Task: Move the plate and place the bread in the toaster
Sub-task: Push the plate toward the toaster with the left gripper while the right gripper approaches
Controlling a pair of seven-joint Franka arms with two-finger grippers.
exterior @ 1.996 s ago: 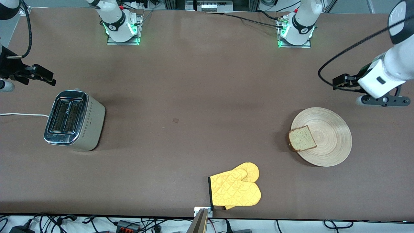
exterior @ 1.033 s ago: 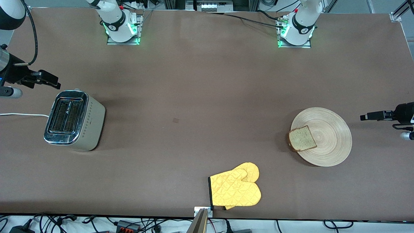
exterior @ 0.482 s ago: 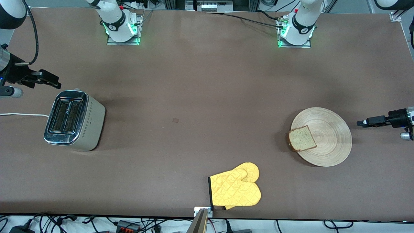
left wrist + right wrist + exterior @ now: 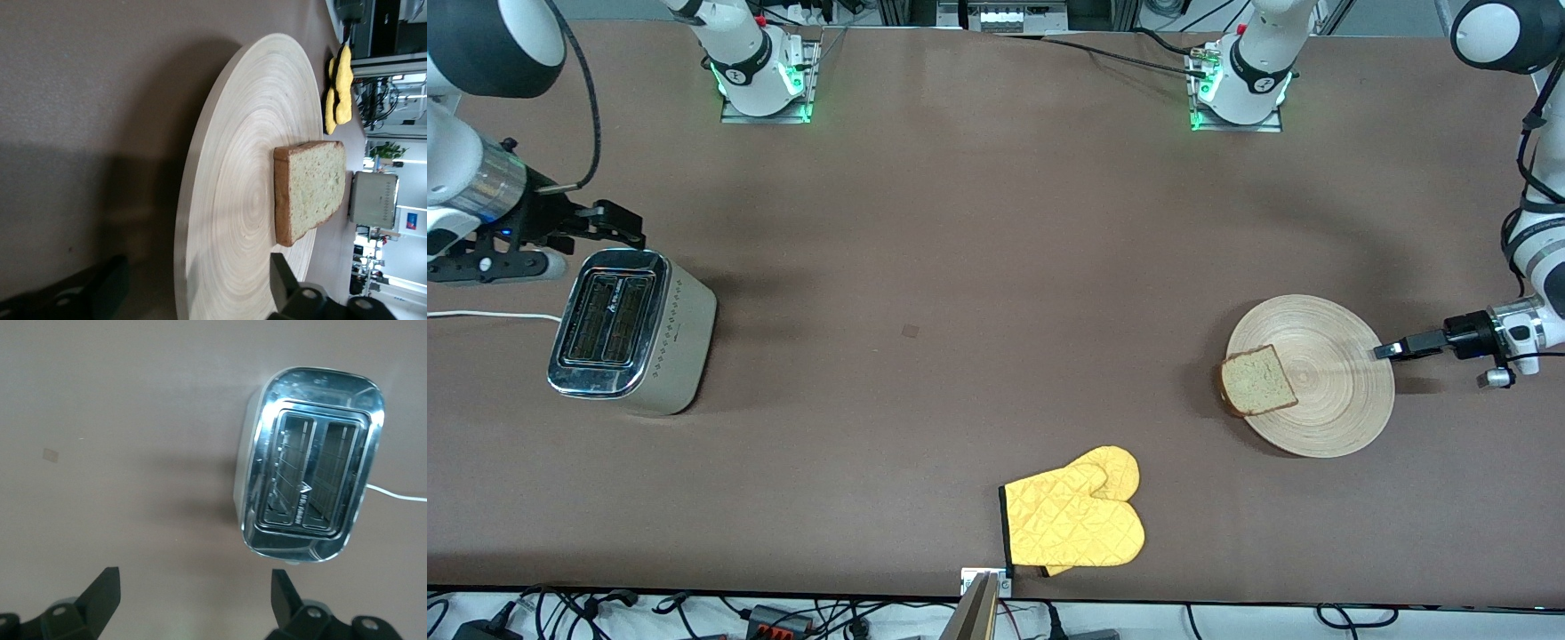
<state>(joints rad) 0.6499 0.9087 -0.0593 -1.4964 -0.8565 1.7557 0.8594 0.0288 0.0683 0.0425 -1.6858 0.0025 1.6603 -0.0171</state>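
Observation:
The round light-wood plate point(image 4: 1334, 391) point(image 4: 233, 167) lies toward the left arm's end of the table. The bread point(image 4: 1258, 380) point(image 4: 310, 190) rests on it and overhangs the rim on the toaster's side. My left gripper point(image 4: 1392, 348) point(image 4: 198, 267) is low at the plate's rim on the other side from the bread. It is open, with one finger above the plate, one below, and the rim between them. The silver toaster point(image 4: 627, 331) point(image 4: 310, 463) stands at the right arm's end with both slots empty. My right gripper point(image 4: 618, 227) point(image 4: 195, 579) hangs open over the table beside the toaster.
A yellow quilted oven mitt point(image 4: 1076, 516) point(image 4: 339, 93) lies near the table's front edge, nearer the camera than the plate. The toaster's white cord point(image 4: 480, 315) runs off the right arm's end of the table.
My left gripper has slid in along the table to the plate's rim. My right gripper has moved closer to the toaster. Plate, bread and toaster have not moved.

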